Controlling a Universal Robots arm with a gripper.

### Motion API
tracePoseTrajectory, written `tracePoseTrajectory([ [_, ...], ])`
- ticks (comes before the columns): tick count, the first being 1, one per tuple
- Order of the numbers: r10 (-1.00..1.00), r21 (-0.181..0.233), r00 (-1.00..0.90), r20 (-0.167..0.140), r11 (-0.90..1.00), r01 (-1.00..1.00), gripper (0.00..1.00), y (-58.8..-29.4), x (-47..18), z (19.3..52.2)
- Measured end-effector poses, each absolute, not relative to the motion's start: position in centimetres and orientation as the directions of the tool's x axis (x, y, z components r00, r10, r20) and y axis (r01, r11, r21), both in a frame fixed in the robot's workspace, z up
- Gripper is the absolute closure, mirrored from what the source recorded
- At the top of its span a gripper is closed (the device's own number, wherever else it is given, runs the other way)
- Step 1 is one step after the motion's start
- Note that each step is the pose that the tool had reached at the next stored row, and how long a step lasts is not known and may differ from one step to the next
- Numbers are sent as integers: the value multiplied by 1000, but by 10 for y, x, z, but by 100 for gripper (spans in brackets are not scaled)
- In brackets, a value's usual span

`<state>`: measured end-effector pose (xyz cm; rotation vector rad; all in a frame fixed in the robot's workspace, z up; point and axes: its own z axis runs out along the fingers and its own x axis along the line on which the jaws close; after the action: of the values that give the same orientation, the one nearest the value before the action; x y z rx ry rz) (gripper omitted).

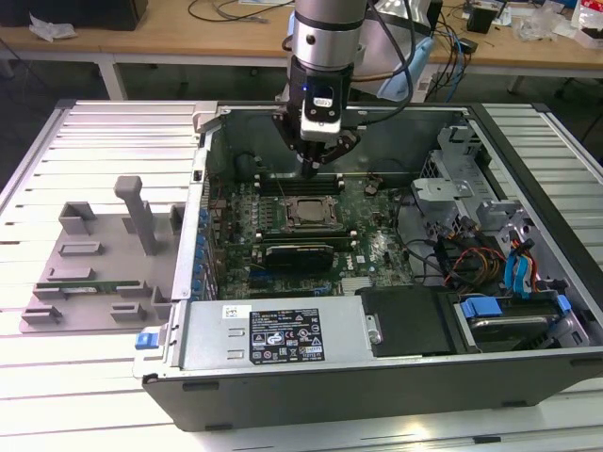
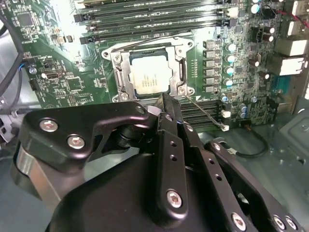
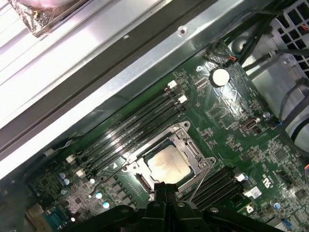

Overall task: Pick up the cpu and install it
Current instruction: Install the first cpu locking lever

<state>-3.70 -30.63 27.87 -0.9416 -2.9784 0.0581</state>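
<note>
We see an open computer case [image 1: 396, 367] lying on a slatted metal table [image 1: 94, 395], its green motherboard [image 1: 372, 247] exposed, with a grey plastic tray [image 1: 104, 268] beside it toward the exterior view's left. The arm hangs over the board, its black gripper [image 1: 311, 166] just above the socket's far edge; its fingers [image 3: 165, 189] are pressed together and grip nothing. The cpu [image 2: 149, 75] already sits inside the metal socket frame [image 2: 117, 72], between rows of black memory slots [image 3: 130, 126]. It looks like a small flat square with a dull silver-grey top and thin pale edge.
</note>
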Motion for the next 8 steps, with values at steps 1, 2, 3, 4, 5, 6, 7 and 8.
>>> tracePoseTrajectory([
  [1, 561, -41, -828, 5, 827, 561, 89, -306, -37, 279],
  [2, 547, -41, -837, 5, 837, 546, 89, -306, -37, 279],
  [3, 538, -41, -843, 5, 842, 538, 89, -306, -37, 279],
  [4, 531, -41, -847, 5, 847, 531, 89, -306, -37, 279],
  [5, 517, -41, -856, 5, 855, 516, 89, -306, -37, 279],
  [6, 502, -41, -865, 5, 864, 501, 89, -306, -37, 279],
  [7, 493, -41, -870, 5, 869, 492, 89, -306, -37, 279],
  [8, 486, -41, -874, 5, 874, 485, 89, -306, -37, 279],
])
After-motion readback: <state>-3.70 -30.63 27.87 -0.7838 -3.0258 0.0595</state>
